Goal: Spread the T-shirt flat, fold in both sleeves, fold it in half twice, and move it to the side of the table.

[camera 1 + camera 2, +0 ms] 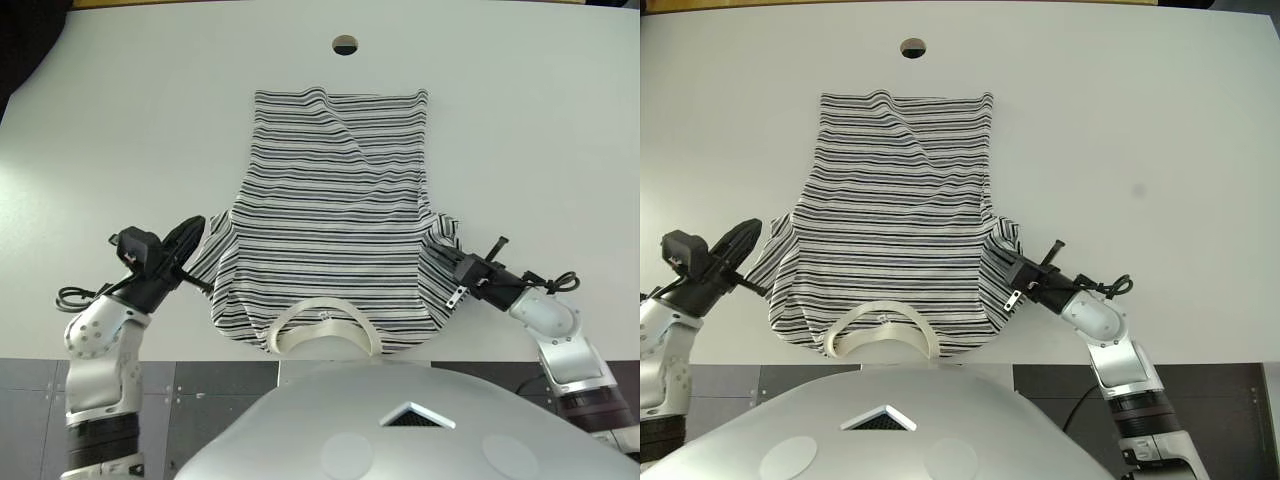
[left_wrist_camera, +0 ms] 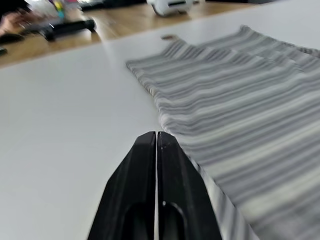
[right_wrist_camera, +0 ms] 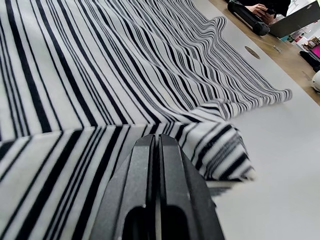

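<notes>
Table (image 1: 120, 150) surface is white, smooth and matt, with one round hole (image 1: 345, 45) near the far edge, in line with the garment.

At the left, the left gripper (image 1: 198, 226) sits low over the table, just beside the near left edge of the T-shirt (image 1: 335, 190). Its two black tapered fingers (image 2: 142, 160) are pressed together with only a hairline seam between them. No cloth is seen in that seam. The tips point over bare table next to the fabric.

In the centre, the T-shirt lies on the middle of the table. It is a soft knit in thin dark and pale stripes running crosswise. The collar (image 1: 325, 312) is toward the robot and the hem (image 1: 340, 97) toward the far edge. The collar is a plain cream ribbed band, curved in an arch. The body narrows toward the hem, with a diagonal crease across the far half and a ripple at the far right corner. The left sleeve (image 1: 210, 250) and right sleeve (image 1: 443, 232) are short, rumpled flaps at the near corners.

At the right, the right gripper (image 3: 156, 139) is at the right sleeve. Its black fingers are closed tight and lie on striped cloth where the sleeve doubles over. Whether any fabric is pinched between them cannot be told.
</notes>
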